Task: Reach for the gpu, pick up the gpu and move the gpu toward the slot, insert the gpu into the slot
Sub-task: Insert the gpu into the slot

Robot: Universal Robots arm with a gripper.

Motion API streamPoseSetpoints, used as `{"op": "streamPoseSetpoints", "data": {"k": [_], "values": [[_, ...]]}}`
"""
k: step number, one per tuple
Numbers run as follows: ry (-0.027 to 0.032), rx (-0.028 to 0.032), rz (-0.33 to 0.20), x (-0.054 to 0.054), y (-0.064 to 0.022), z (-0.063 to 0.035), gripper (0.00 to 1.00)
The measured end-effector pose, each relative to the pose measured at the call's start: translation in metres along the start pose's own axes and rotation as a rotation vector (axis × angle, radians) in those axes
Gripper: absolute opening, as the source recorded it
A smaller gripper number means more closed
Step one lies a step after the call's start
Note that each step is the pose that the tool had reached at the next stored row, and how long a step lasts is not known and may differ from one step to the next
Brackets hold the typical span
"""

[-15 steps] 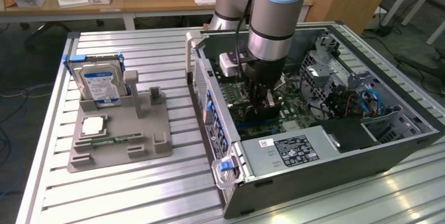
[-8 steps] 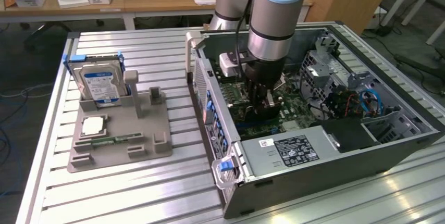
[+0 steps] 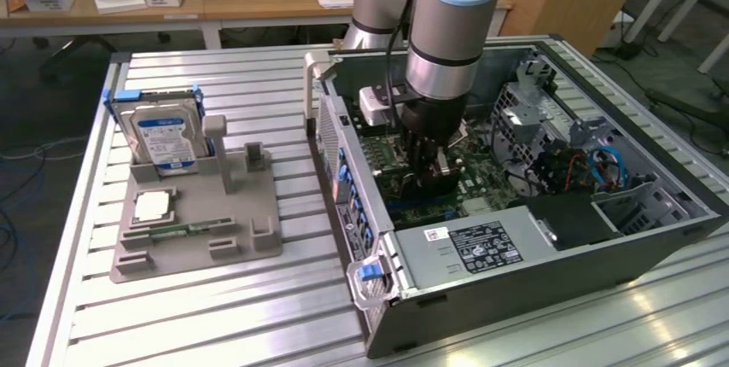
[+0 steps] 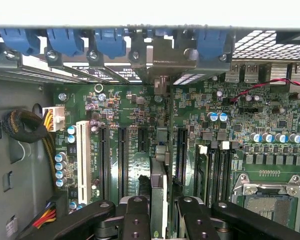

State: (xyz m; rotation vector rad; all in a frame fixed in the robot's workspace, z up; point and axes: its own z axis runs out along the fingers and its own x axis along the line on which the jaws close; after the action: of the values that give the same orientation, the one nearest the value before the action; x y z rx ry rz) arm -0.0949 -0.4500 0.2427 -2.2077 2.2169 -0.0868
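holding the gpu (image 4: 159, 182) by its thin edge, my gripper (image 4: 162, 222) is closed most of the way, with a finger (image 4: 135, 222) pressed on each flat side of the card. the gpu is down inside the computer case (image 3: 547, 299), right over the green board (image 4: 125, 100). its grey metal end is up by the blue clips (image 4: 65, 40) at the back of the case. it sits among the long black slots (image 4: 104, 160), and i cannot tell if its bottom edge is in one yet.

i think a few things could go wrong. if the card is a bit to one side, a push would press it on the board, not in a slot, and that could hurt the little parts there. if it leans, one end could jam. the metal end could catch on the case. my hold is on a small bit of the card, so it might slip or twist.
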Motion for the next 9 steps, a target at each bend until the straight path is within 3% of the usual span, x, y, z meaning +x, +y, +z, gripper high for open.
{"op": "streamPoseSetpoints", "data": {"k": [9], "values": [[-0.0026, 0.0001, 0.0, 0.0009, -0.0007, -0.0076, 0.26]]}}
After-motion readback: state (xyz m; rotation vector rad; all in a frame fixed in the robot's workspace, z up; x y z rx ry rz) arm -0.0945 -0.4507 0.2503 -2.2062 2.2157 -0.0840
